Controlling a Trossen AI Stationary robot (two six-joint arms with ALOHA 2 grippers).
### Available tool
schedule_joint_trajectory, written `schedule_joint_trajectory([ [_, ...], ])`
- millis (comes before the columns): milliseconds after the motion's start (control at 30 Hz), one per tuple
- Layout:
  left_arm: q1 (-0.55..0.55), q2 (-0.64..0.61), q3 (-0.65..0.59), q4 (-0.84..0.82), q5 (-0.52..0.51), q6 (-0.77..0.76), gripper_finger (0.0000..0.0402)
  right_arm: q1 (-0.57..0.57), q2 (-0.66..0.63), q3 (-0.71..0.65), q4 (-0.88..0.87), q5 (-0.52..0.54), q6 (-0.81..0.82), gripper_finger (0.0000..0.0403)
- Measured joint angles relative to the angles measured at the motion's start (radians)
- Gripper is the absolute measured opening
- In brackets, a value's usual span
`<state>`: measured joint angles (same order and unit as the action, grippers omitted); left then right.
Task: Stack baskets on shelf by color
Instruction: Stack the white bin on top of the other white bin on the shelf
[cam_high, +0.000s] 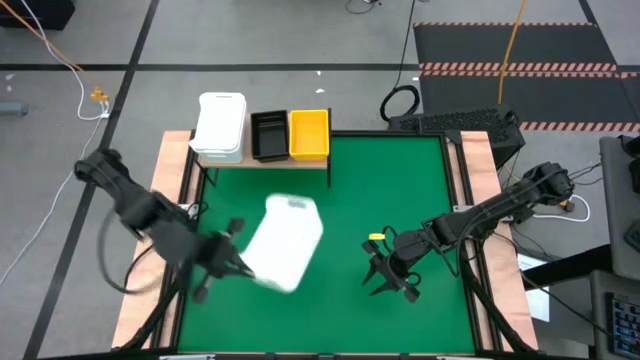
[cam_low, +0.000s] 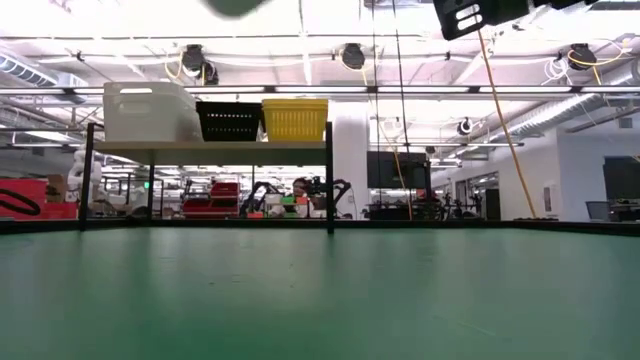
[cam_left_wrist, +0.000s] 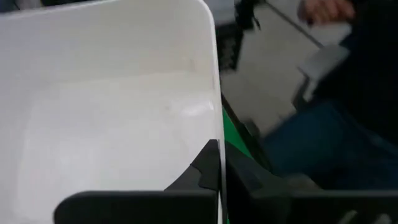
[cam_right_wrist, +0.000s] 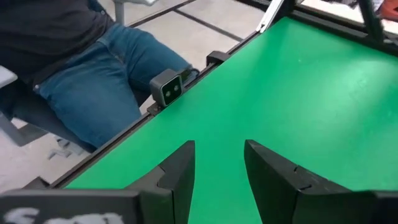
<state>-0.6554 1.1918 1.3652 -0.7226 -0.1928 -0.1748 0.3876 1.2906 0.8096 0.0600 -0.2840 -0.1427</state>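
Left gripper (cam_high: 237, 262) has its fingers clamped on a white basket's (cam_high: 284, 243) rim, lifted off the bench in front of the shelf (cam_high: 262, 158). Next it probably needs nesting into the white stack (cam_high: 221, 125) at the shelf's left end. Right gripper (cam_high: 388, 276), fingers apart, hangs empty, well away from the shelf.

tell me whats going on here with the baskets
The left gripper has its jaws shut on the rim of a white basket, held up over the green mat. On the shelf sit a white stack, a black basket and a yellow basket. The right gripper waits open and empty above the mat.
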Motion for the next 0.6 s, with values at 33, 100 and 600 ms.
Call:
schedule_joint_trajectory([
  [33, -0.001, -0.013, 0.026, -0.007, -0.024, 0.035, 0.0002, -0.003, 0.000, 0.000, 0.004, 0.000, 0.003, 0.0132],
  [100, -0.006, -0.030, 0.084, -0.037, -0.076, 0.115, 0.0002, -0.005, -0.001, 0.000, 0.004, 0.000, 0.011, 0.0132],
  [600, 0.231, -0.070, 0.308, -0.856, -0.580, 0.341, 0.0002, -0.007, -0.001, 0.000, 0.003, 0.000, -0.010, 0.0132],
])
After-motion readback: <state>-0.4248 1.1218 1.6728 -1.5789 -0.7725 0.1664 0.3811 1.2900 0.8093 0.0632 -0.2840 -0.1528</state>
